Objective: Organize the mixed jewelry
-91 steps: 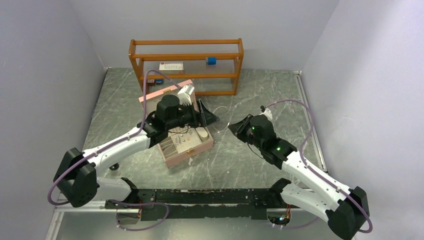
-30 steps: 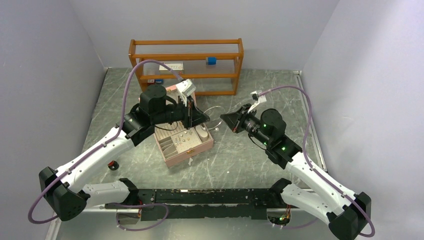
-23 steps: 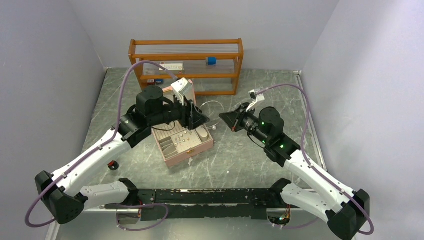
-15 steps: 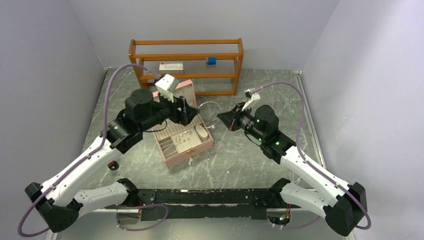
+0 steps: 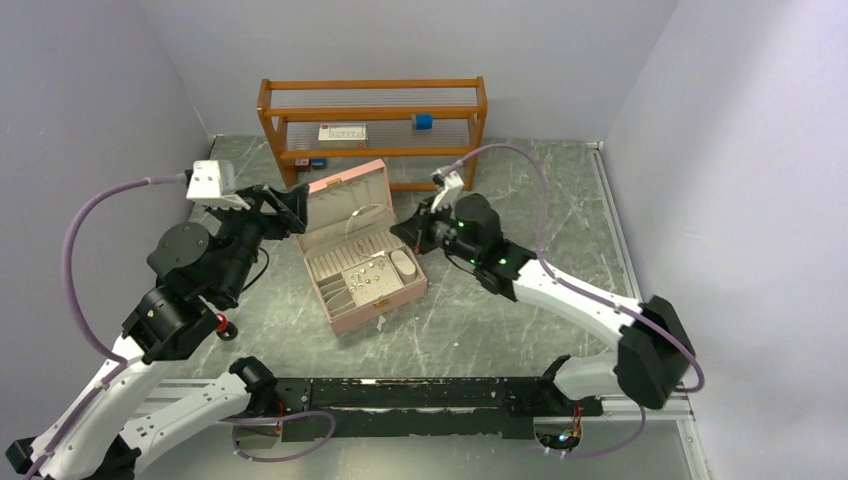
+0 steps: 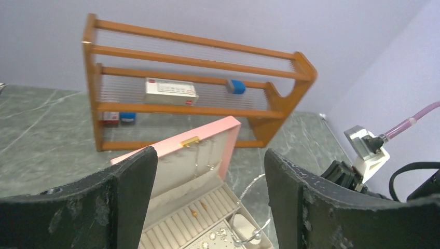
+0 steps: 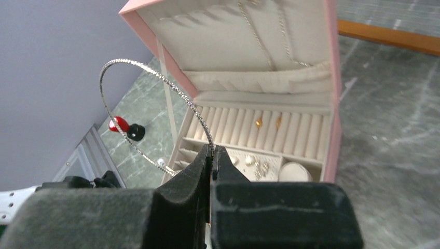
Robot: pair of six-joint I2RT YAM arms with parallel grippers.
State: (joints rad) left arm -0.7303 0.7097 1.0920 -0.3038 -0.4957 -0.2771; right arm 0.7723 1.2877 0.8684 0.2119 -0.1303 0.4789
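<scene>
The pink jewelry box (image 5: pixel 345 305) stands open at mid table, its lid (image 5: pixel 340 195) upright. Its tray holds silver studs (image 7: pixel 257 166) and gold earrings (image 7: pixel 267 123); chains (image 7: pixel 275 26) hang in the lid. My right gripper (image 5: pixel 405 232) (image 7: pixel 212 149) is shut on a thin silver bangle (image 7: pixel 155 74) and holds it above the box's right side. The bangle also shows in the left wrist view (image 6: pixel 252 182). My left gripper (image 5: pixel 290 205) (image 6: pixel 210 155) is open and empty, raised to the left of the box and facing it.
A wooden rack (image 5: pixel 372 130) stands behind the box, with a white box (image 5: pixel 342 132) and a blue block (image 5: pixel 422 121) on its shelf. A small red and black object (image 5: pixel 222 325) lies on the table left of the box.
My left gripper has pulled back to the left and up, away from the box. My right gripper has moved left to the box with the bangle in it.
</scene>
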